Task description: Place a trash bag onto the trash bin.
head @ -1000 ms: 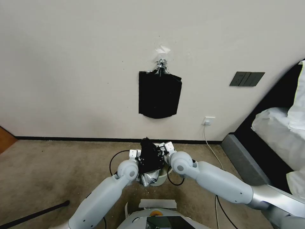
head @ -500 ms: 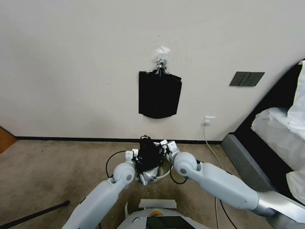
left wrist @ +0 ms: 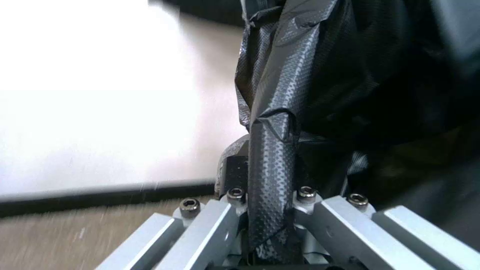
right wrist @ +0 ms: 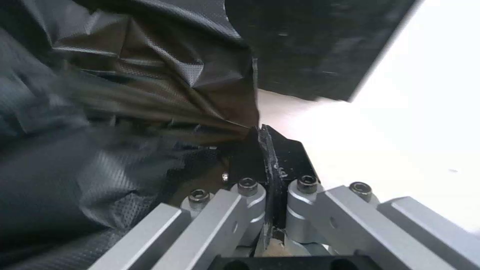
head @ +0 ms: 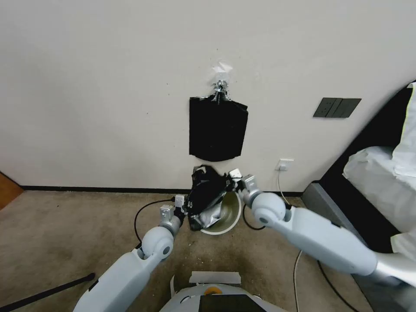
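Head view: wall (head: 108,86) spans the far side, carpet (head: 78,229) the near floor. Bed (head: 381,173) stands at the right, with a switch plate (head: 336,107) on the wall beside it. Flat black bundle (head: 216,130) hangs from a clip (head: 221,88) on the wall, directly above the work area. Outlet (head: 284,164) and its cable (head: 284,193) lie right of the bin (head: 227,216). Bin sits on the carpet just before the wall, tilted so its open mouth faces the camera. Bag (head: 208,193) is held bunched above the bin's left and far rim, between both grippers, partly covering the mouth. Left gripper (head: 184,206) is at the bin's left; its wrist view shows the fingers clamped on a twisted strip of bag (left wrist: 272,157). Right gripper (head: 232,180) is above the far rim; its fingers are pressed together on a bag edge (right wrist: 150,93).
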{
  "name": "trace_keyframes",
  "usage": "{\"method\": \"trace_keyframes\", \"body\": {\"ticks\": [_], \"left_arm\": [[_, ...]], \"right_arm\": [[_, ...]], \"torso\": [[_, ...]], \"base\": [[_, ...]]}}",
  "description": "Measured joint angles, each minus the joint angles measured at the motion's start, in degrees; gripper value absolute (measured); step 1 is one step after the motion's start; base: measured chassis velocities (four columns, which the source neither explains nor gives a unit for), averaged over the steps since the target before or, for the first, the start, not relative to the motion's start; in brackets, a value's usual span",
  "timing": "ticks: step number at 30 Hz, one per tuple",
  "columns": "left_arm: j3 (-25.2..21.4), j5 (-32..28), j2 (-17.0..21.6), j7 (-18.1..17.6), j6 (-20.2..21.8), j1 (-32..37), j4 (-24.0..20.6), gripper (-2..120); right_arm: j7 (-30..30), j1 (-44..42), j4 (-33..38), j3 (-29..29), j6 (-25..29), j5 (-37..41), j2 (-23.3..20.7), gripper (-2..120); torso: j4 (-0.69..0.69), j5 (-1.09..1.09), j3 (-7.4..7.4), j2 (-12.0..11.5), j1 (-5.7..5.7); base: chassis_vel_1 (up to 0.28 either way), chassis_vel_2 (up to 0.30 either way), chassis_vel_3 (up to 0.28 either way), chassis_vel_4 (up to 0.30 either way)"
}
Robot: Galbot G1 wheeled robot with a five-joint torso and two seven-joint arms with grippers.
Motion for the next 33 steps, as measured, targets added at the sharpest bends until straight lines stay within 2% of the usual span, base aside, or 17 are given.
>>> {"method": "trace_keyframes", "body": {"ticks": [2, 7, 9, 10, 12, 13, 15, 17, 19, 20, 23, 28, 30, 32, 33], "left_arm": [[-0.7, 0.36, 0.08, 2.16, -4.59, 0.5, 0.58, 1], [-1.26, -0.2, -0.19, 4.27, -8.37, 1.07, 1.19, 1], [-1.84, -1.92, -0.66, 4.93, -10.86, 1.46, 1.55, 1], [-1.84, -1.92, -0.66, 4.93, -10.86, 1.46, 1.55, 1], [-2.78, -6.62, -1.05, 4.31, -11.57, 1.55, 1.45, 1], [-2.78, -6.62, -1.05, 4.31, -11.57, 1.55, 1.45, 1], [-3.36, -9.27, -1.04, 3.52, -11.59, 1.55, 1.18, 1], [-3.63, -10.46, -0.88, 3.56, -11.57, 1.64, 0.79, 1], [-3.85, -11.98, -0.52, 3.71, -11.39, 2.0, -0.42, 1], [-3.85, -11.98, -0.52, 3.71, -11.39, 2.0, -0.42, 1], [-4.47, -13.97, -0.26, 2.33, -10.55, 2.47, -2.11, 1], [-5.02, -14.19, 0.45, 1.06, -8.64, 2.71, -2.36, 2], [-5.34, -13.65, 1.37, 0.02, -6.52, 2.92, -2.31, 2], [-5.45, -13.49, 1.6, -0.25, -5.94, 2.98, -2.23, 2], [-5.65, -13.25, 1.87, -0.71, -5.1, 3.11, -2.1, 1]], "right_arm": [[-2.18, -2.45, 1.63, 2.69, -0.25, 2.09, -3.33, 0], [-4.88, -5.31, 2.44, 5.15, -0.34, 2.7, -5.72, 0], [-7.17, -9.85, 3.09, 9.38, -0.45, 3.42, -7.08, 0], [-7.17, -9.85, 3.09, 9.38, -0.45, 3.42, -7.08, 0], [-12.42, -20.02, 4.64, 18.44, -0.2, 4.73, -8.78, 0], [-12.42, -20.02, 4.64, 18.44, -0.2, 4.73, -8.78, 0], [-17.8, -27.17, 5.43, 23.22, 1.23, 3.5, -9.68, 0], [-20.04, -30.13, 5.5, 24.76, 2.12, 2.29, -9.21, 0], [-21.68, -32.95, 5.45, 25.7, 3.17, 1.34, -6.61, 0], [-21.68, -32.95, 5.45, 25.7, 3.17, 1.34, -6.61, 0], [-22.15, -35.62, 5.18, 25.76, 4.88, -1.11, -1.94, 0], [-20.96, -37.44, 4.91, 25.78, 6.34, -2.93, 0.36, 0], [-18.89, -38.69, 4.73, 26.55, 8.01, -4.0, 1.33, 12], [-18.0, -39.27, 4.68, 26.98, 8.56, -4.54, 1.69, 15], [-17.06, -40.63, 4.68, 27.92, 9.08, -5.43, 2.2, 22]], "torso": [[0.0, 0.01, 0.0, 0.0, 0.0], [-0.02, -0.01, 0.0, 0.0, 0.0], [0.0, 0.01, 0.0, 0.0, 0.0], [0.0, 0.01, 0.0, 0.0, 0.0], [0.0, 0.0, 0.0, 0.0, 0.0], [0.0, 0.0, 0.0, 0.0, 0.0], [-0.03, -0.01, 0.0, 0.0, 0.0], [-0.02, -0.03, 0.0, 0.0, 0.0], [0.02, 0.02, 0.0, 0.0, 0.0], [0.02, 0.02, 0.0, 0.0, 0.0], [0.02, 0.03, 0.0, 0.0, 0.0], [0.01, 0.0, 0.0, 0.0, 0.0], [0.01, -0.02, 0.0, 0.0, 0.0], [0.01, 0.0, 0.0, 0.0, 0.0], [0.01, -0.02, 0.0, 0.0, 0.0]], "base": [[0.0, 0.0, 0.0, 0.0], [0.0, 0.0, 0.0, 0.0], [0.0, 0.0, 0.0, 0.0], [0.0, 0.0, 0.0, 0.0], [0.0, 0.0, 0.0, 0.0], [0.0, 0.0, 0.0, 0.0], [0.0, 0.0, 0.0, 0.0], [0.0, 0.0, 0.0, 0.0], [0.0, 0.0, 0.0, 0.0], [0.0, 0.0, 0.0, 0.0], [0.0, 0.0, 0.0, 0.0], [0.0, 0.0, 0.0, 0.0], [0.0, 0.0, 0.0, 0.0], [0.0, 0.0, 0.0, 0.0], [0.0, 0.0, 0.0, 0.0]]}}
